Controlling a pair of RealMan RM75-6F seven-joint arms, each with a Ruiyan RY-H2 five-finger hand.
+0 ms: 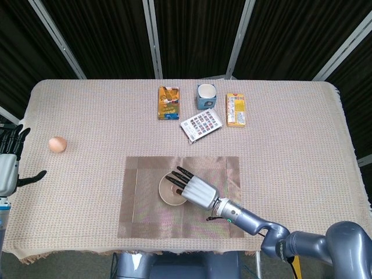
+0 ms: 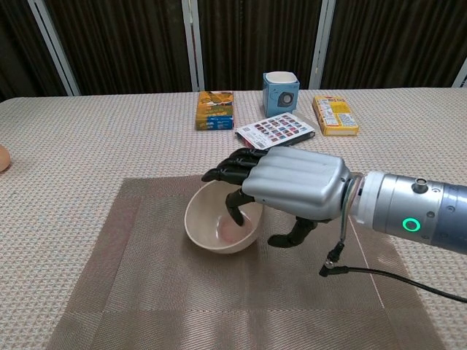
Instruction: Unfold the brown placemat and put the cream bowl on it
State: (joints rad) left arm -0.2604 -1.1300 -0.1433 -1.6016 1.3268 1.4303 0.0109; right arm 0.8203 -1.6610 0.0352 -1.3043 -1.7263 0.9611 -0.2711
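The brown placemat (image 1: 145, 203) (image 2: 146, 292) lies unfolded and flat at the table's front middle. On it, near its centre, the cream bowl (image 1: 167, 193) (image 2: 211, 226) rests with its mouth up. My right hand (image 1: 195, 189) (image 2: 295, 182) hangs over the bowl's right side. Its fingers (image 2: 232, 175) reach over the rim into the bowl, while the thumb stands a little apart from the outer wall. My left hand (image 1: 9, 163) shows only in the head view, at the table's left edge, fingers spread and holding nothing.
An egg (image 1: 57, 144) (image 2: 2, 157) lies far left. Along the back stand an orange box (image 1: 168, 102) (image 2: 214, 109), a blue cup (image 1: 206, 96) (image 2: 280, 91), a yellow box (image 1: 235, 109) (image 2: 334, 114) and a patterned card (image 1: 201, 124) (image 2: 276, 131).
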